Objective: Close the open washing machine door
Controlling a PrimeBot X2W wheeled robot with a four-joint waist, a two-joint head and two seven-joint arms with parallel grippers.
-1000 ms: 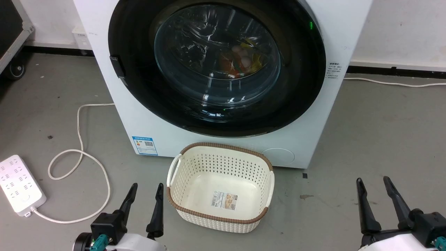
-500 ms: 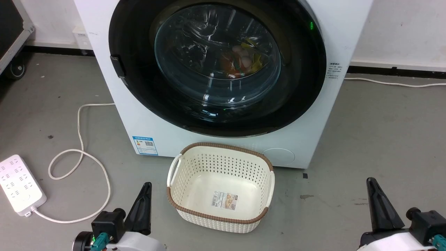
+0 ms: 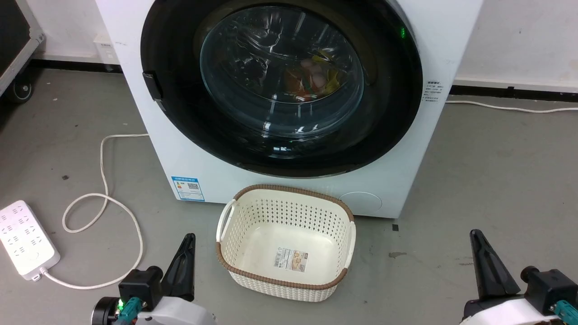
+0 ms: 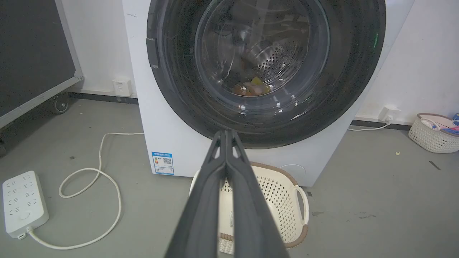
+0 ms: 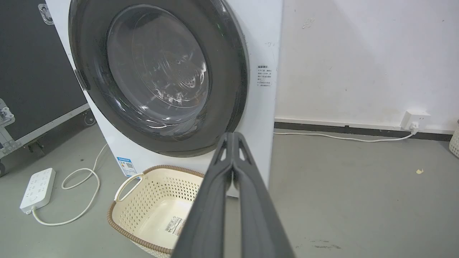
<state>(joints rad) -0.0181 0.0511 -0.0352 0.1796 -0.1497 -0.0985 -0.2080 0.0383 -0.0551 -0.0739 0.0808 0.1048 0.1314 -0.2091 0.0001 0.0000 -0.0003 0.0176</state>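
The white washing machine (image 3: 180, 162) stands straight ahead, a blue label (image 3: 187, 188) low on its front. Its round black-rimmed door (image 3: 176, 117) with the bulging glass window (image 3: 280, 76) lies flat against the machine's front; colourful laundry shows through the glass. My left gripper (image 3: 190, 237) is shut and empty at the lower left, well short of the machine. My right gripper (image 3: 473, 233) is shut and empty at the lower right. In the wrist views the left gripper (image 4: 226, 132) and right gripper (image 5: 233, 134) each show fingers pressed together, pointing at the door.
A cream perforated basket (image 3: 284, 187) with a brown rim sits empty on the floor before the machine, between my grippers. A white power strip (image 3: 25, 243) and looped cable (image 3: 104, 198) lie at left. A black wheeled case (image 3: 13, 49) stands far left. Another basket (image 4: 432, 136) sits by the right wall.
Both grippers had their fingers spread one second ago and have shut them. The door and basket have not moved.
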